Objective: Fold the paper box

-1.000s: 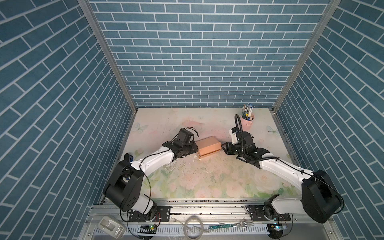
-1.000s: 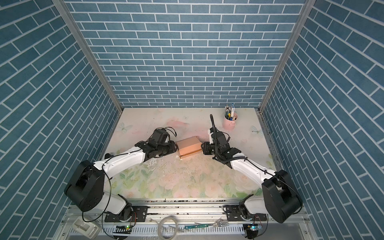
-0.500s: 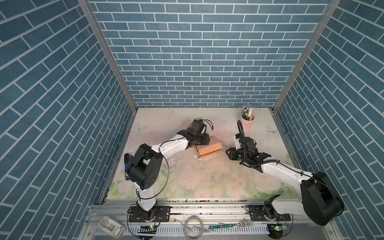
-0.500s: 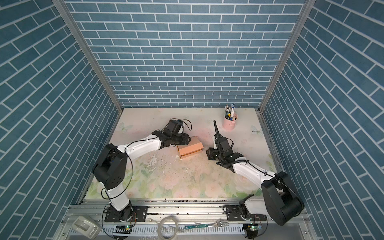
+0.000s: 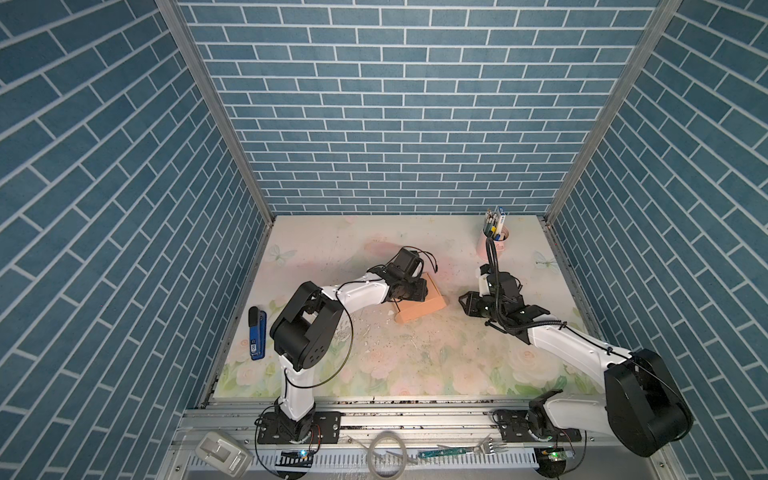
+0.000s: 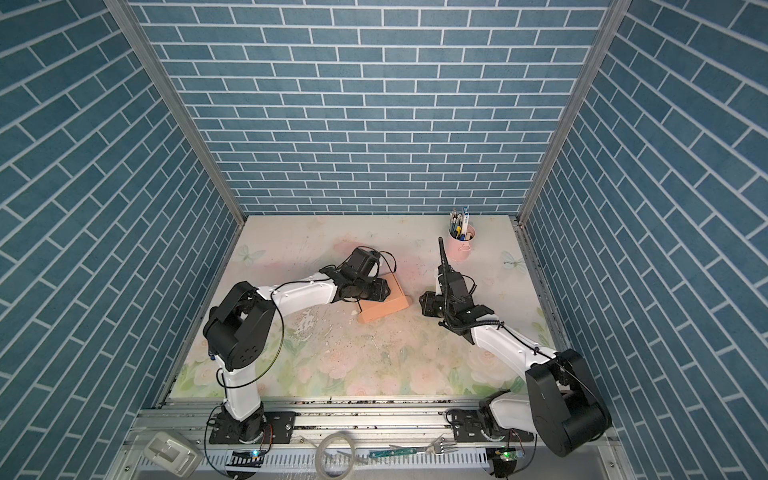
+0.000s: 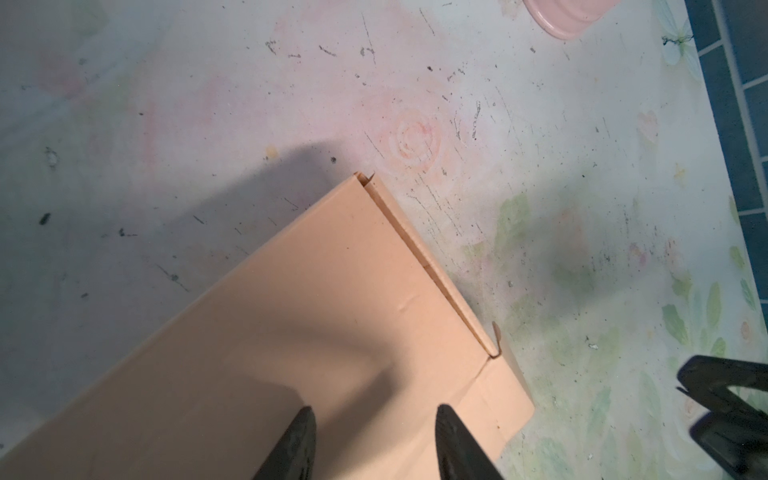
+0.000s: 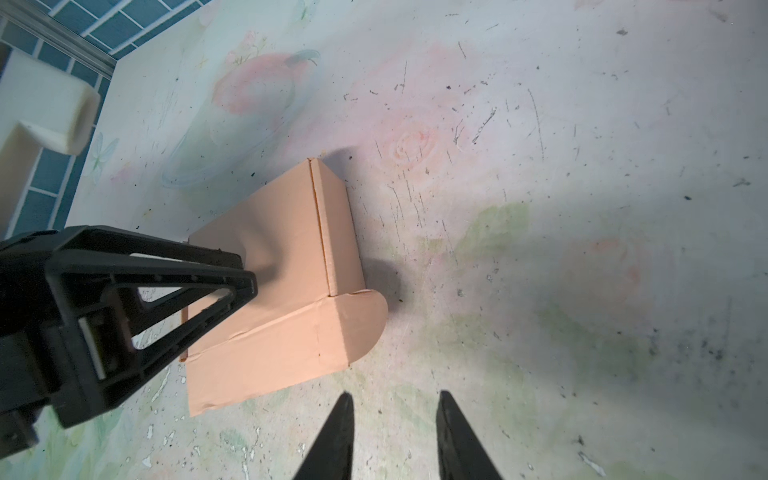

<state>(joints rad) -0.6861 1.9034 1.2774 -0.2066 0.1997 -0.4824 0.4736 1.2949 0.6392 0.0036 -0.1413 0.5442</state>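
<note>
The paper box [image 5: 422,306] [image 6: 384,308] is peach-orange and folded shut, lying askew in the middle of the table. My left gripper [image 5: 417,291] [image 6: 380,291] hovers over the rear part of its lid. In the left wrist view the gripper [image 7: 376,415] is open over the box [image 7: 311,311], gripping nothing. My right gripper [image 5: 465,301] [image 6: 424,303] [image 8: 395,399] is open over bare table, a short way right of the box [image 8: 291,270]. A rounded flap [image 8: 365,324] sticks out at the box corner nearest it.
A pink cup of pens [image 5: 494,243] [image 6: 459,247] stands at the back right, behind the right arm. A blue stapler [image 5: 257,332] lies by the left wall. Brick-patterned walls close in three sides.
Both grippers have left the box ends. The left one swung round to above the lid, the right one backed off to the right, and the box turned slightly.
</note>
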